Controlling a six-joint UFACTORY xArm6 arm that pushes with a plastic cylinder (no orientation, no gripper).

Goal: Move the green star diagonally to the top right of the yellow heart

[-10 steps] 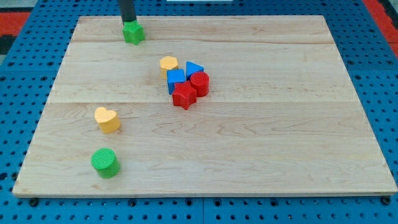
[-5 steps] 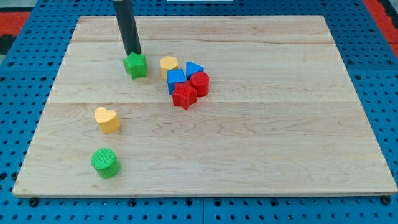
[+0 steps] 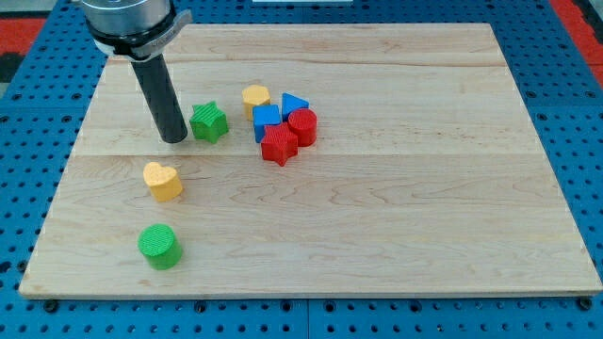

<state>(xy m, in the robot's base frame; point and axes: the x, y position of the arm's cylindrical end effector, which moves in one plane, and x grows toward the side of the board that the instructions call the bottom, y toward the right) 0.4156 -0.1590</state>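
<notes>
My tip (image 3: 175,139) is a bare rod end with nothing to open or close, and it holds nothing. It rests on the wooden board (image 3: 396,217) just to the view's left of the green star (image 3: 208,121), close beside it; whether they touch I cannot tell. The yellow heart (image 3: 163,181) lies below the tip, toward the view's bottom, so the star sits up and to the right of it. A green cylinder (image 3: 159,246) stands below the heart. To the star's right a yellow block (image 3: 255,97), a blue cube (image 3: 267,120), a blue triangle (image 3: 294,103), a red cylinder (image 3: 302,125) and a red star (image 3: 279,145) are huddled together.
</notes>
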